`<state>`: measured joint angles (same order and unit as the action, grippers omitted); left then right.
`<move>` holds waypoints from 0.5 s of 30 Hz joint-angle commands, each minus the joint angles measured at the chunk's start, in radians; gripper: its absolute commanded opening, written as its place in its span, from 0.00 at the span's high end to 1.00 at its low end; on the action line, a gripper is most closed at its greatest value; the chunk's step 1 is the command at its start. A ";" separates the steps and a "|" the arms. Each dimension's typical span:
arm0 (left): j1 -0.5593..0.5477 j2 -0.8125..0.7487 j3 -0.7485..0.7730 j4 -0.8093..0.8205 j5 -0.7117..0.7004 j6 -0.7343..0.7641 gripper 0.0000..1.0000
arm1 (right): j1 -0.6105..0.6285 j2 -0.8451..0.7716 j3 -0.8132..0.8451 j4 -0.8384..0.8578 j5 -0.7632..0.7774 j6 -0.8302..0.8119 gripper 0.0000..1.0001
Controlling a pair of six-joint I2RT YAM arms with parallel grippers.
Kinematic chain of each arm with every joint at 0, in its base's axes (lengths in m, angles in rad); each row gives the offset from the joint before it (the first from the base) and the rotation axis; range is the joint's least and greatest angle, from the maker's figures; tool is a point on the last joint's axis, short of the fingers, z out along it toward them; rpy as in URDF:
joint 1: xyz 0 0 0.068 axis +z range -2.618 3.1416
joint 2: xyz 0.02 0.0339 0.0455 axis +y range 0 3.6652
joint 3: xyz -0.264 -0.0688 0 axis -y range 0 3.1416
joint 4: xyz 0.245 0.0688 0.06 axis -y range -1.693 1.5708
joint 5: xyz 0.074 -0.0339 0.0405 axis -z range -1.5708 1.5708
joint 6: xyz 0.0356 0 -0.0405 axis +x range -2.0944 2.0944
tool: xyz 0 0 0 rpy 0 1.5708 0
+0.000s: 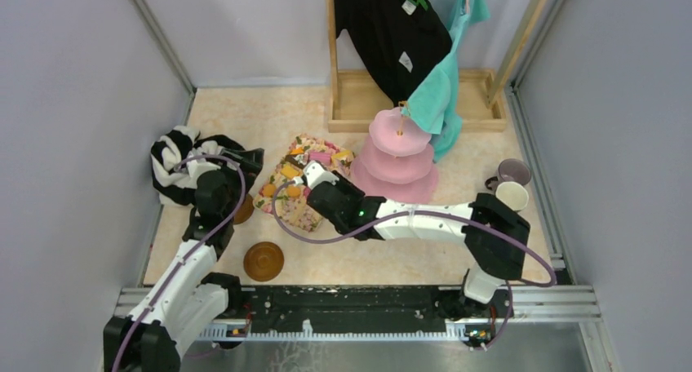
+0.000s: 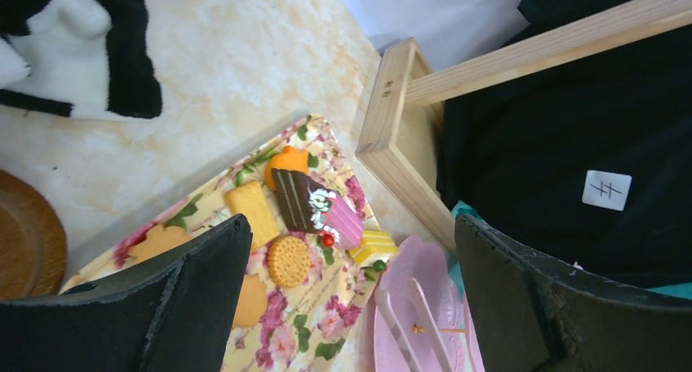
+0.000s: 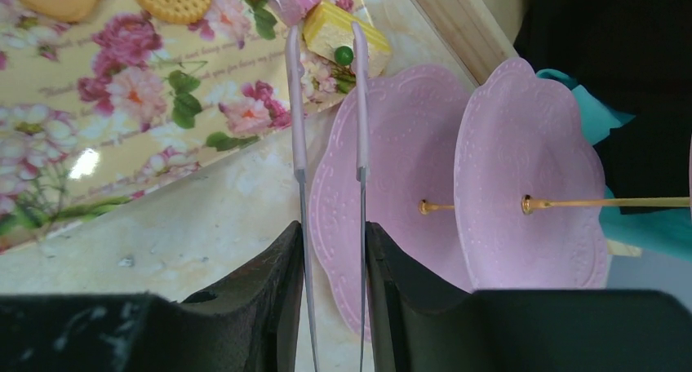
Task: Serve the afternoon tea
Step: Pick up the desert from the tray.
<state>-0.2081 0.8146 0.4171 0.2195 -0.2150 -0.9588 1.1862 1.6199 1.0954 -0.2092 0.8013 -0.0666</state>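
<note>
Far left of the top view, the black-and-white striped fabric garment (image 1: 171, 164) lies crumpled by the wall, out of the way. Just beside it hovers the left end effector (image 2: 351, 225), jaws spread as wide as they go and holding nothing; it looks parked above the spread rather than working. Low in the frame, one round brown saucer (image 1: 263, 260) sits on the pale marbled surface (image 1: 383, 262) near the arm bases. A second round brown saucer (image 2: 28, 241) peeks in at the left edge of the left wrist view. Neither carries a mug.

Centre now: the floral-print cloth (image 1: 294, 215) carries the small orange, yellow and brown toy pastries (image 2: 289, 260), none on the stand yet.

Here's the action: the right end effector (image 3: 330, 233) is partly closed, pinching pink-tipped metal tongs (image 3: 296, 103) by their arms. The tips reach the yellow block-shaped toy cake (image 3: 326, 29) at the cloth's corner. Whether they have it clamped, I can't tell. Tongs make sense, since these pieces look small for bare fingers.

Just right, the pink three-tier cake stand (image 1: 383, 172) stands bare, close beside the cloth for a short carry. Far right, the lilac mug (image 1: 514, 172) and cream mug (image 1: 512, 196) stand close together.
</note>
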 commanded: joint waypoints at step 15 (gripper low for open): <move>0.075 -0.041 -0.046 0.033 0.074 -0.081 0.01 | -0.053 0.134 0.107 0.070 0.051 -0.190 0.69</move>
<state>-0.1463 0.7937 0.3836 0.2245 -0.1616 -1.0286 1.1419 1.7607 1.1606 -0.1661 0.8143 -0.2325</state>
